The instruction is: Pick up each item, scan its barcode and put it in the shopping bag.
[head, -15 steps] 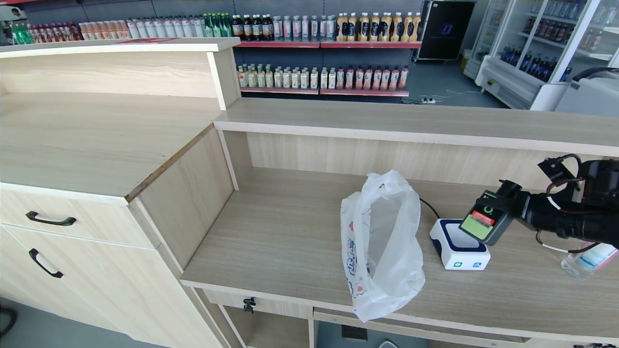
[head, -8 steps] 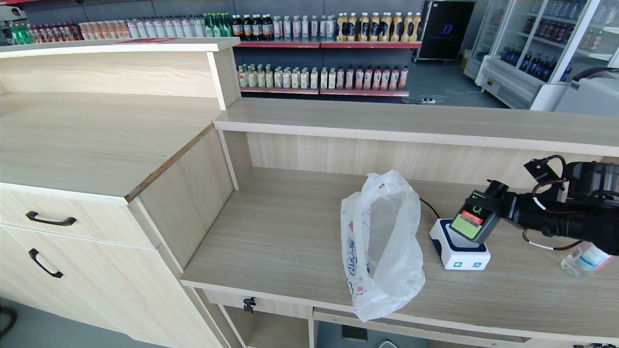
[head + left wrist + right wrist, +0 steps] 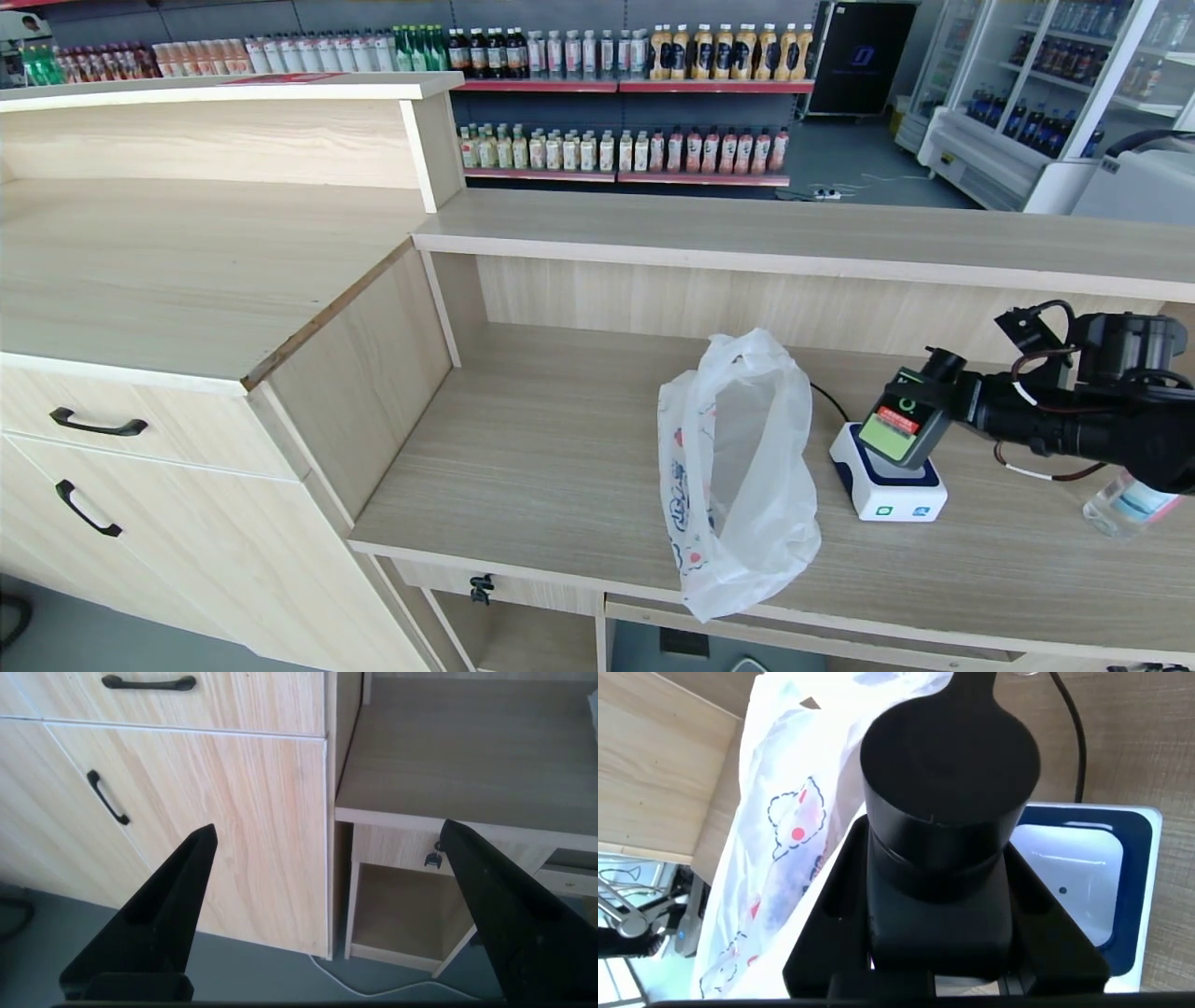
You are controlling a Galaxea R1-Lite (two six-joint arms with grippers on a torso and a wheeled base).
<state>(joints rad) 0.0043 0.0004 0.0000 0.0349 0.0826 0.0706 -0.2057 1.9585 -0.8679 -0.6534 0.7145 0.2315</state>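
Clamping dark item (image 3: pixel 896 431) over scanner (image 3: pixel 887 493), right pincer (image 3: pixel 962 407), bag (image 3: pixel 738 467) beside

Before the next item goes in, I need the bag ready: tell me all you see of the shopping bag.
The shopping bag is thin, translucent white plastic with red and blue figures down one side. It stands crumpled but upright on the wooden counter, handles up, mouth gaping, its bottom bulging past the counter's front edge. It is left of the scanner, seemingly apart from it. The right gripper, holding a dark container, is clear of it.
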